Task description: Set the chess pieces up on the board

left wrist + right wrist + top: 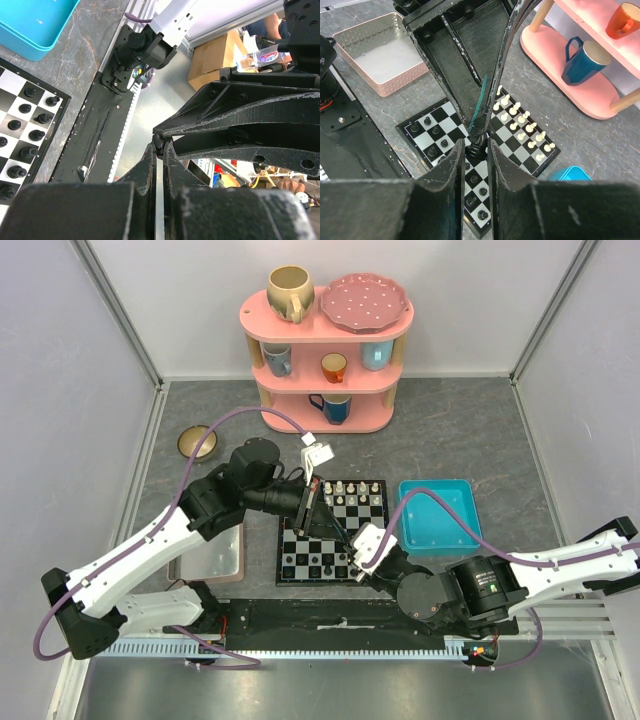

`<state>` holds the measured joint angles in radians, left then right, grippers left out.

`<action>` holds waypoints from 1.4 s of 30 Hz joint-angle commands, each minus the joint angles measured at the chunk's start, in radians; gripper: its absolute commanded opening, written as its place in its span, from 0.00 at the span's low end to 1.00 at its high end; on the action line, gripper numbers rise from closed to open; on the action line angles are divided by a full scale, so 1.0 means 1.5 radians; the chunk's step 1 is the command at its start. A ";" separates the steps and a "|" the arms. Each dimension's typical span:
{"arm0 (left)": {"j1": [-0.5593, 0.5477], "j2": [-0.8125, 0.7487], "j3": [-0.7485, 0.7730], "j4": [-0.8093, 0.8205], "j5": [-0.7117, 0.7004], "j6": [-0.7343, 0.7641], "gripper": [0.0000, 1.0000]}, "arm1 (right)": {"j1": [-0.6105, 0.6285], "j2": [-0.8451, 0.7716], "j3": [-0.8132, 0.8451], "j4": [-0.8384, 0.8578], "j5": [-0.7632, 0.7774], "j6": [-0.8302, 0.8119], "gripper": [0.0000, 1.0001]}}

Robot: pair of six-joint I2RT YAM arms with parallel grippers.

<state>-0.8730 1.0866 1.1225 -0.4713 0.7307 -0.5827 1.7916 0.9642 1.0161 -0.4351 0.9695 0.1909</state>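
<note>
Pinches 1 black piece (478,148) in the right claw (476,143), set narrow, above the middle of the board (507,142). Holds the left claw (160,146) fully closed, tip to tip with the right one; cannot tell about contact with the piece too. Finds the board on the tabletop (480,430) between the pink-rimmed tray (242,552) and the blue tray (437,484), with white pieces (520,120) in 2 far rows and black pieces (320,562) on the near side. Risks a knock between the 2 claws, for lack of any gap. Risks a slip of the piece, by a pull or twist from either claw. Would then probably topple black pieces just below, or leave the board.
</note>
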 commanded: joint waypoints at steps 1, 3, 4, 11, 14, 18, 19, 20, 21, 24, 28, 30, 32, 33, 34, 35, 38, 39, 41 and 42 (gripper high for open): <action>-0.003 -0.005 0.002 -0.007 -0.046 0.025 0.02 | 0.004 -0.020 0.022 0.022 -0.013 0.029 0.30; -0.003 -0.011 -0.002 -0.021 -0.078 0.028 0.02 | 0.004 -0.031 0.028 0.022 -0.016 0.042 0.37; -0.003 -0.013 -0.003 -0.025 -0.087 0.032 0.02 | 0.004 -0.044 0.034 0.025 -0.018 0.046 0.42; -0.002 -0.027 -0.012 -0.054 -0.173 0.045 0.02 | 0.004 -0.136 0.017 0.110 -0.036 0.055 0.46; -0.002 -0.031 -0.021 -0.055 -0.196 0.051 0.02 | 0.004 -0.168 0.002 0.130 -0.032 0.064 0.50; -0.002 -0.048 -0.044 -0.062 -0.259 0.066 0.02 | 0.004 -0.180 -0.004 0.106 0.030 0.095 0.55; -0.002 -0.052 -0.053 -0.075 -0.274 0.069 0.02 | 0.004 -0.172 -0.001 0.076 0.069 0.103 0.55; -0.002 -0.056 -0.057 -0.083 -0.288 0.070 0.02 | 0.004 -0.168 0.003 0.057 0.094 0.129 0.55; -0.002 -0.057 -0.062 -0.088 -0.317 0.072 0.02 | 0.004 -0.163 0.008 0.037 0.115 0.144 0.55; -0.003 -0.064 -0.083 -0.112 -0.378 0.066 0.02 | 0.004 -0.147 0.004 -0.022 0.195 0.195 0.58; -0.005 -0.071 -0.117 -0.134 -0.460 0.035 0.02 | 0.005 -0.149 -0.018 -0.050 0.264 0.233 0.62; -0.015 -0.084 -0.133 -0.139 -0.517 0.007 0.02 | 0.004 -0.157 -0.028 -0.059 0.282 0.257 0.63; -0.026 -0.101 -0.157 -0.139 -0.551 -0.015 0.02 | 0.004 -0.170 -0.032 -0.090 0.287 0.287 0.63; -0.031 -0.116 -0.164 -0.138 -0.582 -0.040 0.02 | 0.004 -0.174 -0.037 -0.103 0.290 0.302 0.63; -0.036 -0.123 -0.174 -0.139 -0.598 -0.050 0.02 | 0.003 -0.184 -0.041 -0.124 0.290 0.331 0.64; -0.048 -0.128 -0.178 -0.139 -0.614 -0.060 0.02 | 0.004 -0.187 -0.044 -0.133 0.290 0.343 0.64; -0.075 -0.129 -0.179 -0.147 -0.663 -0.093 0.02 | 0.003 -0.184 -0.056 -0.165 0.280 0.390 0.64; -0.085 -0.126 -0.177 -0.150 -0.684 -0.107 0.02 | 0.003 -0.175 -0.058 -0.170 0.274 0.397 0.64; -0.118 -0.104 -0.166 -0.155 -0.704 -0.123 0.02 | -0.003 -0.127 -0.055 -0.184 0.259 0.413 0.64; -0.133 -0.095 -0.162 -0.158 -0.729 -0.140 0.02 | -0.010 -0.106 -0.043 -0.193 0.249 0.419 0.65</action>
<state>-0.9958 0.9066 0.8513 -0.7029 -0.1993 -0.6735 1.7908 0.7040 0.9424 -0.6582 1.3418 0.6971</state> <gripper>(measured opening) 0.043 0.642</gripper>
